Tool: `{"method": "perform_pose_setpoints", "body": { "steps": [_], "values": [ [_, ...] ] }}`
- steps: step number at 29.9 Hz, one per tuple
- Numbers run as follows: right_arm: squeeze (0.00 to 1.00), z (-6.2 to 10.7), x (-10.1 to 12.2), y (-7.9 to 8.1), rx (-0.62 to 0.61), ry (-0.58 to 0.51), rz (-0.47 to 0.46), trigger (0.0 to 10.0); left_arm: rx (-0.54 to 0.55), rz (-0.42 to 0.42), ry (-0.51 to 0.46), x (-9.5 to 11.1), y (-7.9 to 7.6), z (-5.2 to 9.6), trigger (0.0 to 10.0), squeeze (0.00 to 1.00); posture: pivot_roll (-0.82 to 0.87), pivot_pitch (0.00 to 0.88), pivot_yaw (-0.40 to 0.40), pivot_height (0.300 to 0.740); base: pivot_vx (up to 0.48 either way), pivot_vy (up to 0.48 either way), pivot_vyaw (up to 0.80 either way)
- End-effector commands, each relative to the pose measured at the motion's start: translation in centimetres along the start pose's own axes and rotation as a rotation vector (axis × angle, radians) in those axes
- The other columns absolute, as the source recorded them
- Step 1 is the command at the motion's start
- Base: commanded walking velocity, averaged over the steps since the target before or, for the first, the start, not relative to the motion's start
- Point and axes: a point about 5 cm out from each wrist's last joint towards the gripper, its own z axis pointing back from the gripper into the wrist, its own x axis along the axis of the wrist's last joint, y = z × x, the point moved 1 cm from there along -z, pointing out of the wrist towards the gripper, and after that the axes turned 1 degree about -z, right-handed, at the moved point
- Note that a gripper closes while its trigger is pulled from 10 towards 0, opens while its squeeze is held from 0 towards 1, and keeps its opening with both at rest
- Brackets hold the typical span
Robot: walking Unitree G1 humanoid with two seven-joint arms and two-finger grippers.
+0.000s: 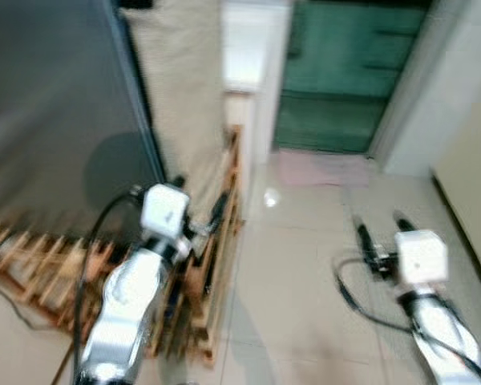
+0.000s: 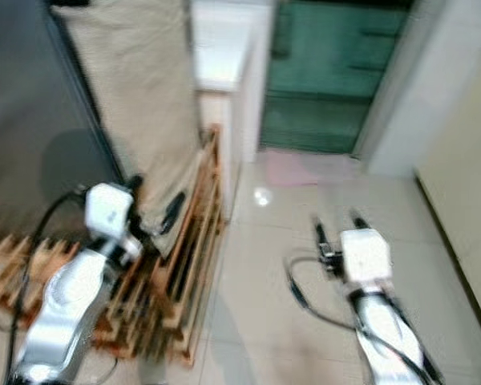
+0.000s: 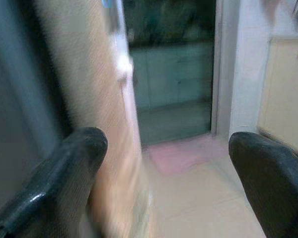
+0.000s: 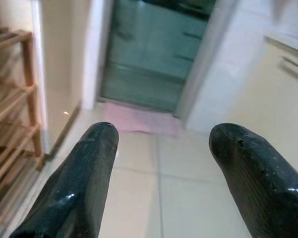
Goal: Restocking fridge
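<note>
The head views are blurred. A tall dark grey fridge [image 1: 56, 104] fills the left side. My left gripper [image 1: 199, 196] hangs open and empty in front of it, over a low wooden rack [image 1: 216, 265]. In the left wrist view its fingers [image 3: 64, 168] are spread wide with nothing between them. My right gripper [image 1: 379, 220] is open and empty above the pale tiled floor [image 1: 305, 273] on the right. The right wrist view shows its fingers [image 4: 79, 178] well apart. No food items can be made out.
A beige cloth-covered panel [image 1: 184, 96] leans beside the fridge. A white cabinet [image 1: 244, 48] stands behind the rack. Ahead lie a pink mat [image 1: 321, 168] and a green doorway [image 1: 345, 72]. A cream cabinet [image 1: 473, 160] lines the right wall.
</note>
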Motion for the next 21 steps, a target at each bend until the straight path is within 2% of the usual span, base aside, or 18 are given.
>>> {"method": "perform_pose_setpoints", "body": {
  "steps": [1,5,7,8,10,13,14,15,16,17,18,20,21],
  "values": [
    [0.00,-0.4,2.2,0.5,0.034,-0.083,-0.012,10.0,0.015,-0.010,-0.003,0.0,0.1,0.9,10.0,0.00,0.04,0.000,-0.046,0.740,0.000,0.000,0.00],
    [0.00,-0.4,2.4,0.7,0.044,-0.078,-0.005,10.0,0.020,0.017,0.005,-0.3,-0.6,1.3,10.0,0.00,0.04,0.000,-0.059,0.740,0.000,0.000,0.00],
    [0.00,-0.5,2.7,0.7,0.040,-0.085,0.001,10.0,0.038,0.024,-0.002,-0.3,-0.5,1.2,10.0,0.00,0.04,0.000,-0.060,0.740,0.000,0.000,0.00],
    [0.00,-0.4,3.5,0.5,0.035,-0.106,0.009,10.0,0.089,0.061,-0.003,-0.5,-0.3,1.4,10.0,0.00,0.05,0.000,-0.063,0.740,0.000,0.000,0.00],
    [0.00,-0.3,3.8,0.4,0.034,-0.114,0.015,10.0,0.108,0.061,-0.006,-0.4,-0.2,1.6,10.0,0.00,0.05,0.000,-0.063,0.740,0.000,0.000,0.00],
    [0.00,0.9,4.3,-0.2,0.016,-0.133,0.016,10.0,0.181,0.091,-0.026,0.0,0.3,3.5,10.0,0.00,0.04,0.000,-0.067,0.740,0.000,0.000,0.00],
    [0.00,1.9,4.0,-0.4,0.015,-0.117,0.031,10.0,0.184,0.029,-0.030,0.3,0.4,5.5,10.0,0.00,0.04,0.000,-0.068,0.740,0.000,0.000,0.00],
    [0.00,2.5,3.9,-0.5,0.017,-0.112,0.039,10.0,0.181,-0.005,-0.022,0.3,0.5,6.6,10.0,0.00,0.04,0.000,-0.069,0.740,0.000,0.000,0.00],
    [0.00,2.5,3.9,-0.5,0.017,-0.112,0.039,10.0,0.181,-0.005,-0.022,0.3,0.5,6.6,10.0,0.00,0.04,0.000,-0.069,0.740,0.000,0.000,0.00],
    [0.00,2.9,3.7,-0.7,0.012,-0.097,0.045,10.0,0.198,-0.018,-0.013,0.2,0.6,7.6,10.0,0.00,0.04,0.000,-0.068,0.740,0.000,0.000,0.00],
    [0.00,3.1,3.5,-1.0,0.002,-0.083,0.045,10.0,0.233,-0.029,-0.001,0.1,0.9,7.9,10.0,0.00,0.05,0.000,-0.072,0.740,0.000,0.000,0.00],
    [0.00,2.5,3.8,-0.8,0.000,-0.097,0.038,10.0,0.242,-0.033,-0.030,0.6,1.0,6.6,10.0,0.00,0.05,0.000,-0.072,0.740,0.000,0.000,0.00],
    [0.00,2.5,3.8,-0.8,0.000,-0.097,0.038,10.0,0.242,-0.033,-0.030,0.6,1.0,6.6,10.0,0.00,0.05,0.000,-0.072,0.740,0.000,0.000,0.00]
  ]
}}
